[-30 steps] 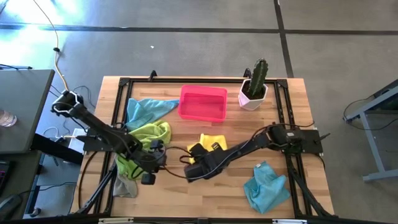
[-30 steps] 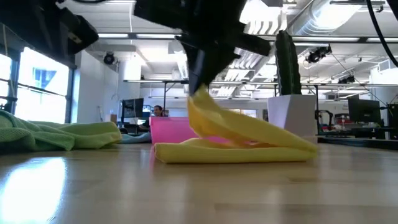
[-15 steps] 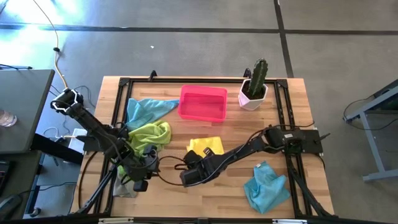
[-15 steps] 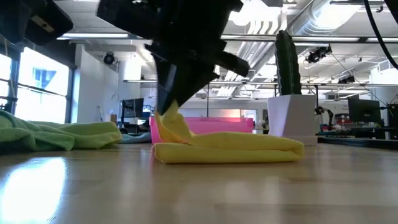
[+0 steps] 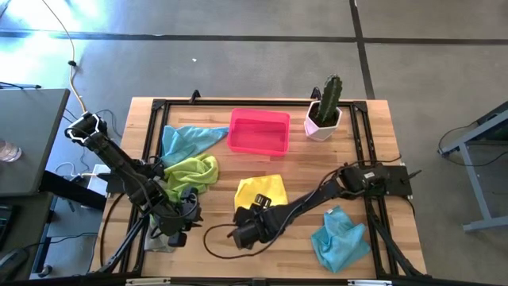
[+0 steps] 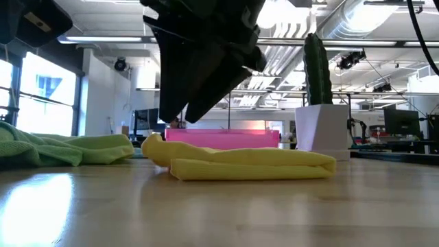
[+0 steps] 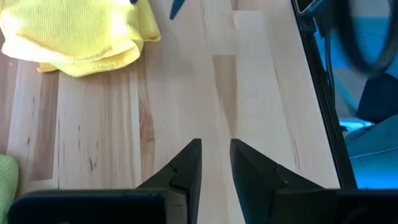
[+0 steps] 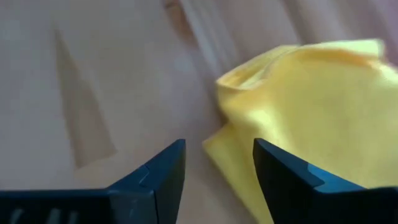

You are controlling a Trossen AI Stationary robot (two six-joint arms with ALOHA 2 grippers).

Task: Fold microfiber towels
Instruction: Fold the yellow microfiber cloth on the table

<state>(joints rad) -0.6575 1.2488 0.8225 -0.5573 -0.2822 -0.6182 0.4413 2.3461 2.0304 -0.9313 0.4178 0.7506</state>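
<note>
Now yellow towel (image 5: 262, 191) lies folded mid-table, near pink tray (image 5: 259, 132). Soft, light, limp; likely best pinched at corner or doubled edge. Right gripper (image 5: 243, 231) just beside towel's near-left corner, fingers spread, empty. One second earlier it pinched raised edge; edge now dropped flat. Left gripper (image 7: 214, 163) narrowly parted, empty, over bare wood.

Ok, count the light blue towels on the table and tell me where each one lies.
2. One light blue towel lies at the table's back left, beside the pink tray. The other light blue towel lies crumpled at the front right corner. More could be hidden under the arms.
</note>
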